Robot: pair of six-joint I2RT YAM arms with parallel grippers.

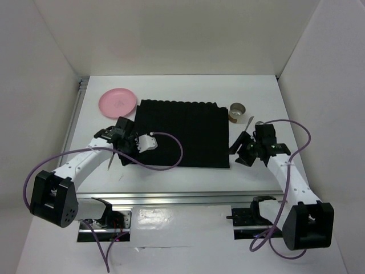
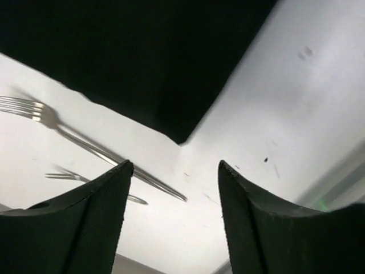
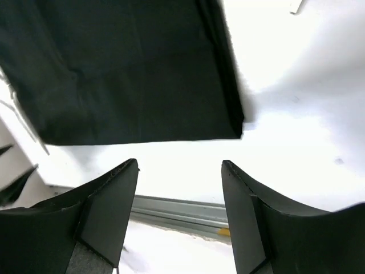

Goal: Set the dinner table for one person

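Mia: Closest to the overhead lens are the black left arm elbow (image 1: 54, 197) and the black right arm elbow (image 1: 308, 224), at the near edge. What sits furthest left?

Tom: A round pink plate (image 1: 117, 101). It lies flat on the dinner table (image 1: 171, 180), the big white tabletop with silver aluminium rails, just off the far left corner of the black ribbed rectangular placemat (image 1: 182, 134).

Mia: And the left gripper (image 2: 174, 165)?

Tom: It hangs over the table by the mat's near left corner. Its black fingers (image 2: 97, 217) stand wide apart and grasp nothing. A silver metal fork (image 2: 85, 145) lies flat on the white surface beside the mat's left edge. In the wrist view its handle passes behind the left finger, and I cannot tell whether they touch.

Mia: Past the mat?

Tom: A small round brownish cup with a metal rim (image 1: 238, 111) stands just off the far right corner. A thin silver utensil (image 1: 249, 121) lies just beside it, too small to tell if it is a knife or a spoon.

Mia: The right gripper (image 3: 179, 162)?

Tom: It is near the mat's right edge, jaws spread wide, holding nothing. Its wrist view shows a mat corner, bare white tabletop and a silver rail (image 3: 177, 208). A purple cable (image 1: 165, 154) loops from each arm.
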